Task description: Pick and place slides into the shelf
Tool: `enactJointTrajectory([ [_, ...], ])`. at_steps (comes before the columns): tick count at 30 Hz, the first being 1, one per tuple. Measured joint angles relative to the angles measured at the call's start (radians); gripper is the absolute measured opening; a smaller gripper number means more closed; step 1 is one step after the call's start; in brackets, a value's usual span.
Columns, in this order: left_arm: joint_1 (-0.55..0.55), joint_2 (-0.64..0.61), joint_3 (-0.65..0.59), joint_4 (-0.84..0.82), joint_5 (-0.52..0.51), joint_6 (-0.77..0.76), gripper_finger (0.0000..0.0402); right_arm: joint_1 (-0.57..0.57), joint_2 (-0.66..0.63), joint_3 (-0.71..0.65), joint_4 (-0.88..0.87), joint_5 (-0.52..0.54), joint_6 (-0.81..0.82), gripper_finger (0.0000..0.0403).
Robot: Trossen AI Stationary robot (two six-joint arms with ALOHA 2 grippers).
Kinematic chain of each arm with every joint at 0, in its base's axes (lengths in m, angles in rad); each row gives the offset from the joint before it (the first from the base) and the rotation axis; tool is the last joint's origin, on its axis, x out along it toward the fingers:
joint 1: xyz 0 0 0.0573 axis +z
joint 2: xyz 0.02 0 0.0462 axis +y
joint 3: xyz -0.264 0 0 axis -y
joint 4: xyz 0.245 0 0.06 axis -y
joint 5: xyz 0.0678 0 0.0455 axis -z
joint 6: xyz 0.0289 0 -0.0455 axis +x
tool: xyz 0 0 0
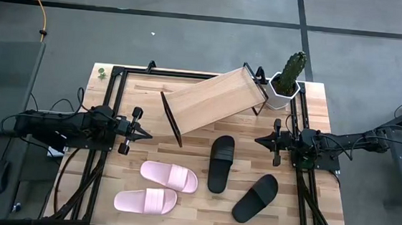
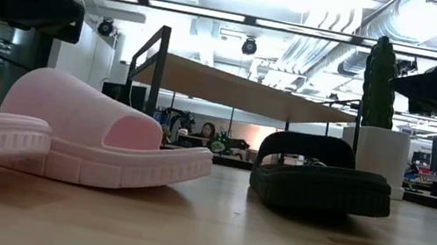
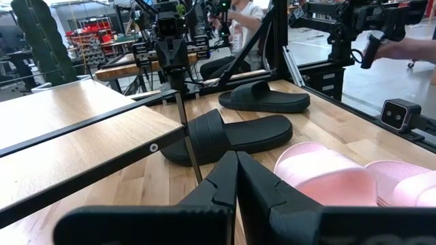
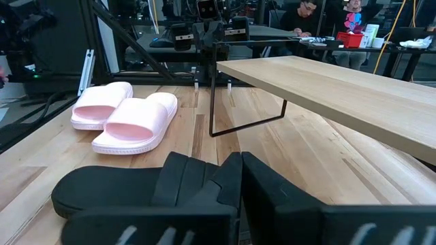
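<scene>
Presently, items are listed from left to right as seen from above.

Left gripper (image 1: 144, 134) — held over the left side of the bench (image 1: 192, 223), pointed toward the middle, fingers pressed together, nothing pinched.

Pink slides — two, laid on the bench at front left. The nearer pink slide (image 1: 146, 201) is set closest to the front edge; the farther pink slide (image 1: 169, 176) is laid just behind it, slightly to the right. The two are seen close together, whether touching cannot be told.

Shelf (image 1: 209, 101) — a long light-wood plank with thin dark end panels, stood at the back middle of the bench and set at a slant, its left end nearer the front than its right. No slide is seen on it.

Black slides — two, at front right. One black slide (image 1: 221, 163) is laid lengthwise just in front of the shelf; the other black slide (image 1: 256, 197) is set at an angle, nearer the front and farther right, apart from the first.

Cactus pot (image 1: 284, 92) — white, placed at the back right corner, just beside the shelf's right end.

Right gripper (image 1: 261, 140) — held over the right side of the bench, pointed toward the middle, fingers pressed together, nothing pinched.
</scene>
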Motion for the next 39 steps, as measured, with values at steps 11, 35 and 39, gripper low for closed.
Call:
enactJointTrajectory([
  [11, 0.000, 0.000, 0.000, 0.000, 0.000, -0.001, 0.0001, 0.000, 0.000, 0.000, 0.000, 0.000, -0.008, 0.0000],
  [35, 0.000, 0.000, 0.000, -0.013, -0.012, -0.227, 0.0001, 0.000, 0.000, 0.000, 0.003, 0.010, -0.008, 0.0000],
  [39, 0.000, 0.000, 0.000, -0.008, -0.034, -0.226, 0.0001, 0.000, 0.000, 0.000, 0.006, 0.025, -0.008, 0.0000],
])
